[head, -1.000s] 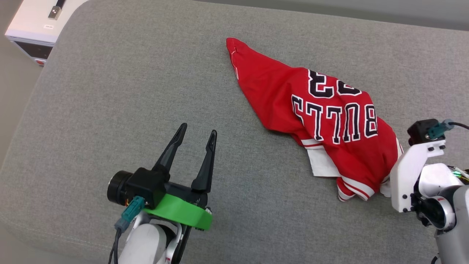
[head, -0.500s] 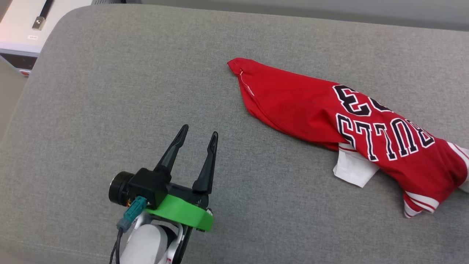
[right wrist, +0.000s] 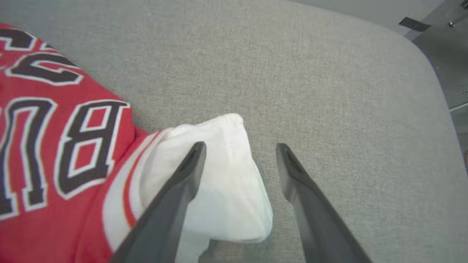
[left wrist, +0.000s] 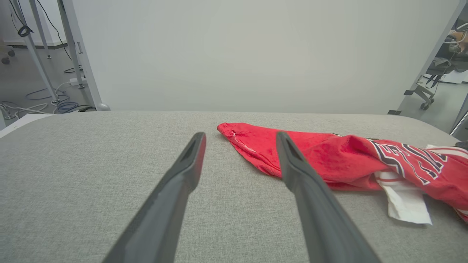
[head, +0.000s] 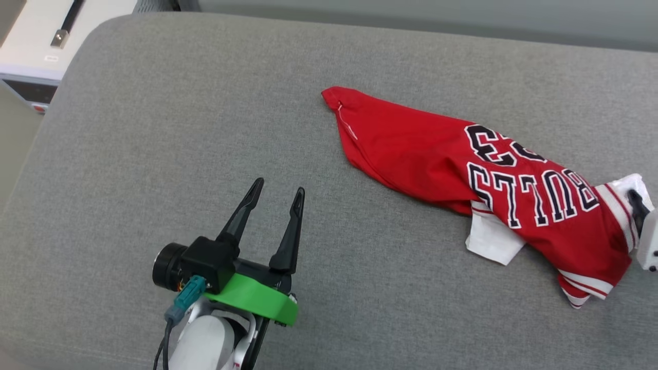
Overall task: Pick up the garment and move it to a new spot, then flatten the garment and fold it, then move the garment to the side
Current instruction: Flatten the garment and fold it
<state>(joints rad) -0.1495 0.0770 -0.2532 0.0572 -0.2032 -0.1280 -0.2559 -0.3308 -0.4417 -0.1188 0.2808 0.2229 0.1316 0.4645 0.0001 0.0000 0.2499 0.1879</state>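
Holding left gripper wide open, empty, above cushion; hovering right gripper, also open, empty, over sleeve of shirt.

The red garment bears black "BULLS" lettering and a partly hidden "23".

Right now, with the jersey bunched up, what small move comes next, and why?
Probably reach the left gripper to the red tip of the garment: it lies bunched, both grippers stand open, the right gripper hovers at the white sleeve.
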